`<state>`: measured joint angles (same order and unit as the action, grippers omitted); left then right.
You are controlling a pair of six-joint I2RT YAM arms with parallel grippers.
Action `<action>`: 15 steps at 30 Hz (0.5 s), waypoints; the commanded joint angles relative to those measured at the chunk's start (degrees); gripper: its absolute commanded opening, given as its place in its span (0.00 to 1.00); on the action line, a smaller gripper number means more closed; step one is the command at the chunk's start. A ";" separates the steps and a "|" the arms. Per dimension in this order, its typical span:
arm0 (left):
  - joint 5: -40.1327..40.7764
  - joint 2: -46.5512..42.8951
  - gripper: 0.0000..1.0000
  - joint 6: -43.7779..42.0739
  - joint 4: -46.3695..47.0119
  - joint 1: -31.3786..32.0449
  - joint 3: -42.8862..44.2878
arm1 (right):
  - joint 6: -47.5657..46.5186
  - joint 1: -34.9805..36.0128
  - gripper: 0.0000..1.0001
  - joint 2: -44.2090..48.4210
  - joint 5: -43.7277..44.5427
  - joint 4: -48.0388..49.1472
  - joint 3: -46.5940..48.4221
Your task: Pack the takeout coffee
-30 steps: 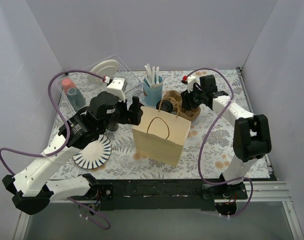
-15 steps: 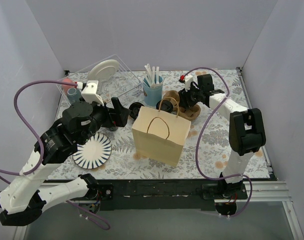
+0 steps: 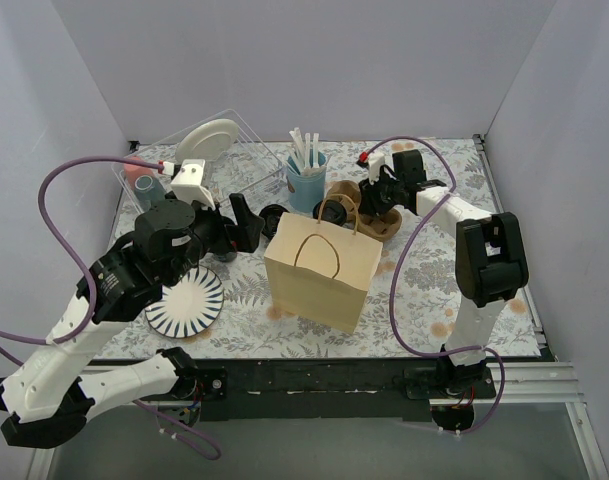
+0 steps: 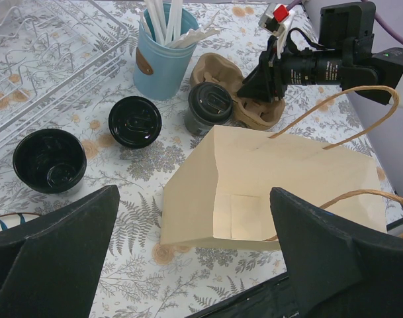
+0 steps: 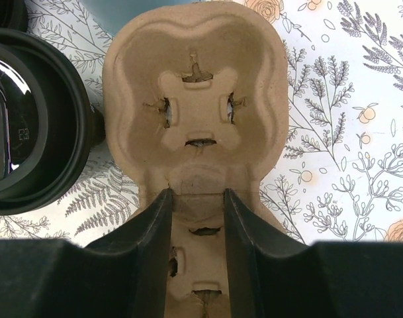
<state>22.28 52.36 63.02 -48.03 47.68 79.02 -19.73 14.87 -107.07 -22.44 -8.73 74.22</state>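
The left gripper (image 4: 194, 199) has its jaws spread wide with nothing between them. In the overhead view it hangs above the surface (image 4: 141, 271), just to the left of the top edge of the paper bag (image 4: 287, 172). The bag stands upright with its mouth open and its handles up, and its inside looks bare.

The right gripper (image 5: 198, 199) has its jaws drawn in narrow on the middle ridge of the cardboard cup carrier (image 5: 194, 79), one finger (image 5: 151, 245) against each side. The carrier lies on the surface behind the bag, and its cup wells show nothing in them.

The takeout coffee (image 4: 210, 105), a small black cup with its black lid on, stands upright on the surface, touching or just beside the carrier's left side. It is behind the bag and outside it. The blue cup (image 4: 163, 59) holding white sticks stands near it, farther back.

To the left of the coffee lies another round black lid (image 4: 135, 121); whether a cup is under it cannot be told. Farther left, a black cup with no lid (image 4: 49, 159) stands open. A wire dish rack (image 4: 55, 59) fills the back left corner, with a white plate (image 3: 206, 140) leaning in it. A striped plate (image 3: 184, 300) lies flat under the left arm.
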 commanded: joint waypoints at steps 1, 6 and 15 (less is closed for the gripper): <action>1.09 0.02 0.98 -0.53 0.04 -0.31 0.08 | -0.40 0.16 0.32 0.80 0.99 2.58 0.40; 1.27 -0.59 0.98 -0.45 -0.40 -0.31 -0.71 | -0.31 0.07 0.30 3.35 0.72 2.94 0.40; 1.97 -1.39 0.98 -1.06 0.13 -0.31 -2.21 | -0.05 0.07 0.31 6.08 3.80 0.56 1.02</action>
<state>22.74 51.62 62.87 -47.99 47.68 77.82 -19.68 14.92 -104.53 -20.49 -8.84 74.19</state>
